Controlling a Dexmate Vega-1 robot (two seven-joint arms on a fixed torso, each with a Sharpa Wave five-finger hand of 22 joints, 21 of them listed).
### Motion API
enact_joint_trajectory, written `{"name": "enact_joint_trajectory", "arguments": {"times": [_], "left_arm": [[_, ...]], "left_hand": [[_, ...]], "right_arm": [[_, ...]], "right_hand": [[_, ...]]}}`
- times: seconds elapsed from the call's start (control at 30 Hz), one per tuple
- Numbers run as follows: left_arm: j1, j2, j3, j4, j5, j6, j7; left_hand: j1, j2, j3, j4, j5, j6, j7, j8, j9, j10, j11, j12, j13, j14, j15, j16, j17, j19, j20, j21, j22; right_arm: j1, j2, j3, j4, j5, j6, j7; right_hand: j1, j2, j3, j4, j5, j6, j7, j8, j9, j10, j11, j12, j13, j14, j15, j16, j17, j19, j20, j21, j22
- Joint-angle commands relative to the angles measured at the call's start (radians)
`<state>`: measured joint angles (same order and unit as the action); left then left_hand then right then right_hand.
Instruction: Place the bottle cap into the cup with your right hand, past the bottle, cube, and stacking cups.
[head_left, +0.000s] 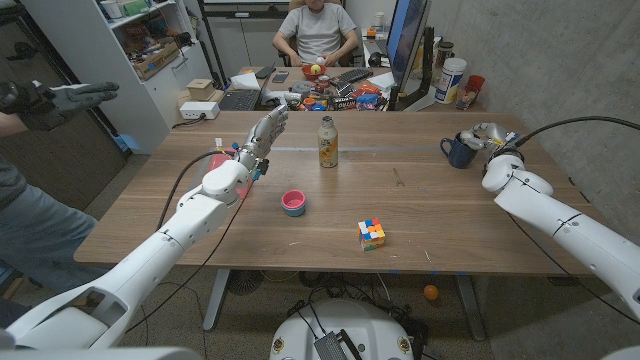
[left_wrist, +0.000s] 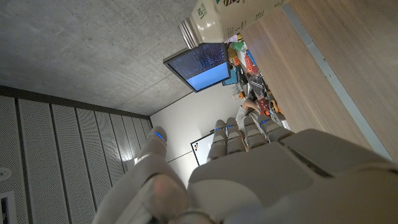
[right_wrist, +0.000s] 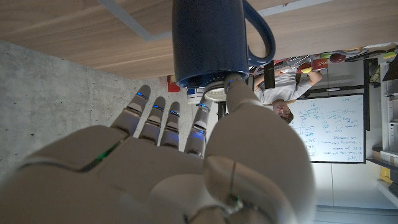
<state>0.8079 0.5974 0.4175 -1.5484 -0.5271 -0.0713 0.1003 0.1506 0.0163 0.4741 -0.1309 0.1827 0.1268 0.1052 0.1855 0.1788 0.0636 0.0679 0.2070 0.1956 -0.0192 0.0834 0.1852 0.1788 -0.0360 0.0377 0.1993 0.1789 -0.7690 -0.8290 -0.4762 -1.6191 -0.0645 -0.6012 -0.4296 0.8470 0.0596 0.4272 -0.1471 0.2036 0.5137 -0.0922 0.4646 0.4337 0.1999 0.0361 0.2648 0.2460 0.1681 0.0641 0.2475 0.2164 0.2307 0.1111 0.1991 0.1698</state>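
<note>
The dark blue cup (head_left: 459, 150) stands near the table's far right edge, and my right hand (head_left: 489, 138) is right beside it, over its rim. In the right wrist view the thumb and a finger pinch the white bottle cap (right_wrist: 216, 93) at the mouth of the cup (right_wrist: 208, 37). The capless bottle (head_left: 327, 142) stands upright at the far middle. The pink and blue stacking cups (head_left: 293, 202) sit left of centre, and the coloured cube (head_left: 371, 234) lies nearer the front. My left hand (head_left: 264, 134) is raised left of the bottle, fingers spread and holding nothing.
A person sits behind the table (head_left: 440, 215) at a cluttered desk (head_left: 335, 95). A person's gloved hand (head_left: 60, 98) reaches in at the far left. In the left wrist view the bottle (left_wrist: 208, 18) shows beyond my left hand (left_wrist: 249, 168).
</note>
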Motion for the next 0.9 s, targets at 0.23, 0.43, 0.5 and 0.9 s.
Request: {"name": "enact_joint_trajectory", "arguments": {"times": [0.23,0.43,0.5,0.9], "left_arm": [[-0.019,-0.008,0.007,0.032,-0.001,-0.002,-0.023],[-0.027,-0.015,0.012,0.045,-0.002,-0.004,-0.027],[-0.028,-0.016,0.013,0.048,-0.001,-0.004,-0.028],[-0.031,-0.019,0.014,0.053,-0.004,-0.006,-0.033]], "left_hand": [[0.003,0.009,-0.006,0.002,-0.002,0.011,0.003,0.005,0.003,-0.001,-0.005,0.006,0.003,-0.001,0.008,0.002,0.004,-0.003,0.008,-0.001,0.002],[0.003,0.009,-0.006,0.002,-0.002,0.011,0.003,0.005,0.003,-0.002,-0.006,0.005,0.003,-0.002,0.007,0.002,0.004,-0.004,0.009,-0.001,0.002],[0.003,0.009,-0.006,0.002,-0.002,0.012,0.003,0.005,0.003,-0.002,-0.006,0.006,0.003,-0.002,0.007,0.002,0.004,-0.004,0.009,-0.001,0.002],[0.003,0.010,-0.007,0.002,-0.002,0.015,0.003,0.006,0.003,-0.001,-0.005,0.006,0.003,-0.001,0.008,0.002,0.004,-0.005,0.009,-0.001,0.002]], "right_arm": [[0.007,0.008,-0.016,0.018,0.025,-0.011,-0.012],[0.004,0.008,-0.013,0.024,0.027,0.005,-0.028],[0.002,0.008,-0.013,0.027,0.023,0.015,-0.039],[-0.008,0.016,0.001,0.030,0.019,0.065,-0.081]], "right_hand": [[-0.017,-0.015,0.006,0.001,0.002,-0.109,-0.020,-0.074,-0.034,-0.022,0.003,-0.018,-0.002,-0.001,0.009,-0.009,0.000,-0.005,0.015,-0.006,0.003],[-0.017,-0.035,0.003,-0.005,0.003,-0.167,-0.001,-0.116,-0.053,-0.039,0.008,-0.028,-0.004,-0.008,0.013,-0.017,-0.002,-0.009,0.021,-0.006,0.004],[-0.016,-0.041,0.002,-0.007,0.003,-0.183,0.001,-0.126,-0.057,-0.042,0.007,-0.030,-0.004,-0.007,0.014,-0.018,-0.003,-0.010,0.021,-0.007,0.004],[-0.024,-0.065,-0.005,-0.006,0.008,-0.212,0.010,-0.154,-0.073,-0.042,0.003,-0.032,-0.006,-0.002,0.014,-0.018,-0.003,-0.013,0.025,-0.006,0.004]]}}
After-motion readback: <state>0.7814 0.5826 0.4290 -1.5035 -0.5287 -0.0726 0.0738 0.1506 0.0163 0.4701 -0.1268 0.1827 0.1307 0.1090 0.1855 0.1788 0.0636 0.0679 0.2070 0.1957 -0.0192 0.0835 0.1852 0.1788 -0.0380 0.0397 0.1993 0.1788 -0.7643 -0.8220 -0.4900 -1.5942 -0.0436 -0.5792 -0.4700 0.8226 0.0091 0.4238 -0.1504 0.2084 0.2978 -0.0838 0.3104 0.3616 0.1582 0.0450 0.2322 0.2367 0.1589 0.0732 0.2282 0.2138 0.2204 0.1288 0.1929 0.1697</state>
